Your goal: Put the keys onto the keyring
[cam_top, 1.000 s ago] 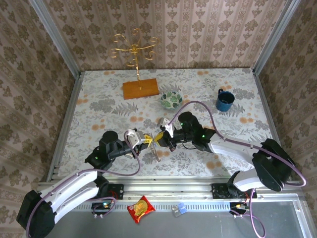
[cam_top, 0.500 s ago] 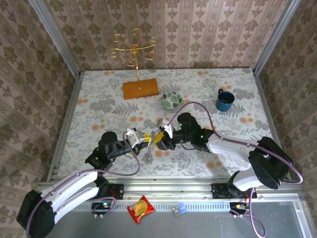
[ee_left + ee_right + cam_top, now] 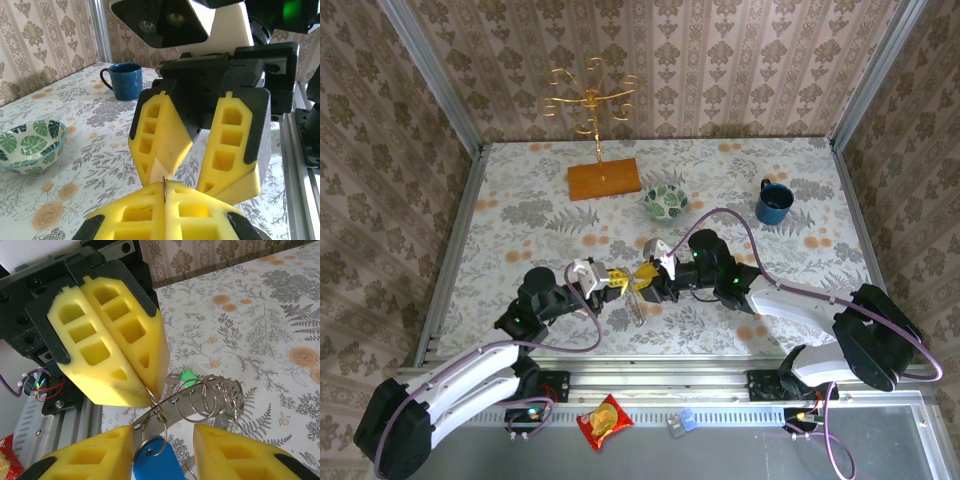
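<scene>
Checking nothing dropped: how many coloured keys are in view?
2: blue key hanging lowest in the right wrist view; green key behind the wire rings. More may be hidden.

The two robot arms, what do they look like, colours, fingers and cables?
Both arms have white links with black joints: the left arm and right arm. A purple cable loops along each. The left gripper and right gripper have black bodies and wedge-shaped yellow fingers with rectangular cut-outs.
</scene>
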